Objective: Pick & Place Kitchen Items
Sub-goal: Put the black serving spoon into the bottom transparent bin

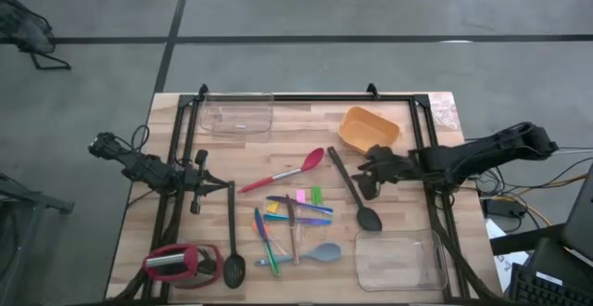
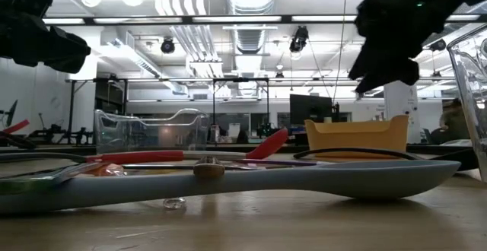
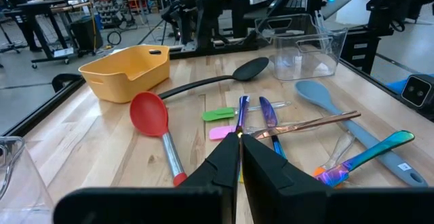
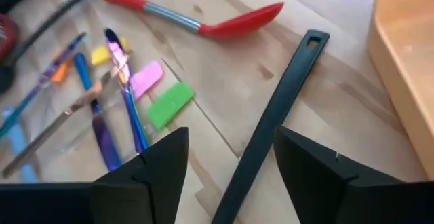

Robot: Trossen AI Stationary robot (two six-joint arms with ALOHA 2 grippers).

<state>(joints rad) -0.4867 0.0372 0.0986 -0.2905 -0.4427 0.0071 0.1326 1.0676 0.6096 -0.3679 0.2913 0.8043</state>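
From above, the right end effector (image 1: 372, 178) is hovering partly open over the black spoon (image 1: 353, 191) lying right of the coloured pieces, while its wrist view is showing the handle (image 4: 268, 129) between the fingers, so it should be descending centred.

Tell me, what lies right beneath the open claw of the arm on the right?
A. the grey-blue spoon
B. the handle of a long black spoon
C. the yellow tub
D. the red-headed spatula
B: the right claw stands open, with the long black spoon handle running on the table between its fingers, not gripped.
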